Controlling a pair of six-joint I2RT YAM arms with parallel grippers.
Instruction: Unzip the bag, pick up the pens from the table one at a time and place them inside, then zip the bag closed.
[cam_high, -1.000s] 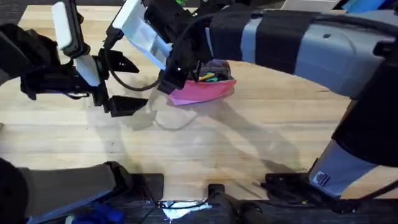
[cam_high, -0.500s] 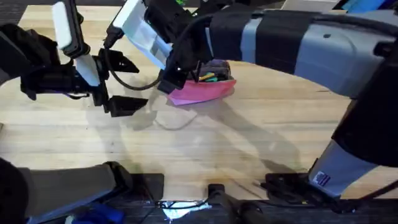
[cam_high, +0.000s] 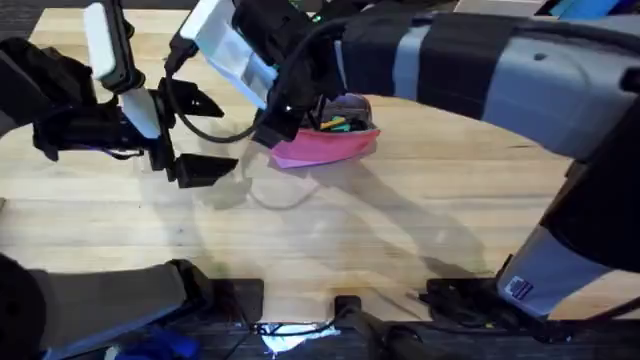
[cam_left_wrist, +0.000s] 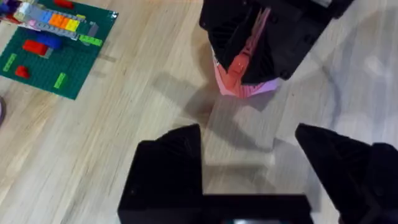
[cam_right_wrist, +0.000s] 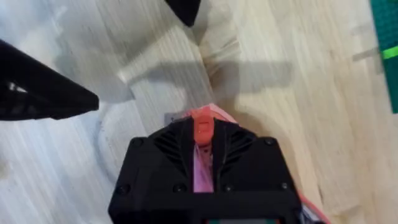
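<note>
The pink bag (cam_high: 325, 146) lies on the table (cam_high: 400, 230) at the middle back, its mouth open, with slim coloured pen ends (cam_high: 340, 123) showing inside. My right gripper (cam_high: 275, 126) reaches across to the bag's left end. In the right wrist view the right gripper (cam_right_wrist: 200, 134) is shut on the red zipper pull (cam_right_wrist: 202, 124), with the pink bag (cam_right_wrist: 201, 174) under it. My left gripper (cam_high: 208, 136) stands open just left of the bag. Between the left gripper's (cam_left_wrist: 249, 140) fingers there is only bare wood; the bag's end (cam_left_wrist: 245, 87) and zipper pull (cam_left_wrist: 239, 63) lie ahead of it.
A green brick baseplate (cam_left_wrist: 56, 46) with small coloured bricks lies off to the side of the bag, and its edge (cam_right_wrist: 388, 37) also shows in the right wrist view. Bare wood stretches in front of the bag toward the arms' bases.
The right arm has edged very slightly upward at the bag's end. The bag and the left gripper have stayed where they were.
</note>
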